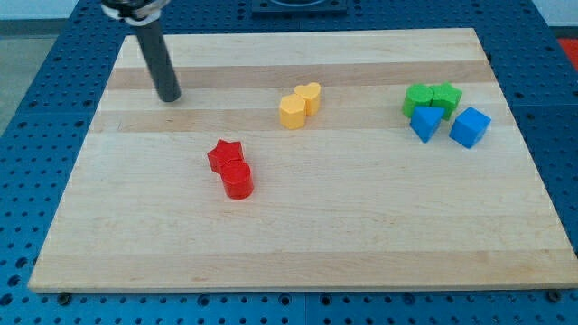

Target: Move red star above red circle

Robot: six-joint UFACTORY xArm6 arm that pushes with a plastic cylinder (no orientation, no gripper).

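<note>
The red star (224, 154) lies left of the board's middle. The red circle (238, 180) touches it on its lower right side, so the star sits just above and slightly left of the circle. My tip (169, 97) rests on the board near the view's top left, well apart from both red blocks, up and to the left of the star.
A yellow hexagon (292, 111) and a yellow heart (309, 97) touch near the top middle. At the right, two green blocks (418, 97) (445, 96), a blue triangle (424, 124) and a blue cube (470, 126) cluster together. The wooden board (298, 244) lies on a blue perforated table.
</note>
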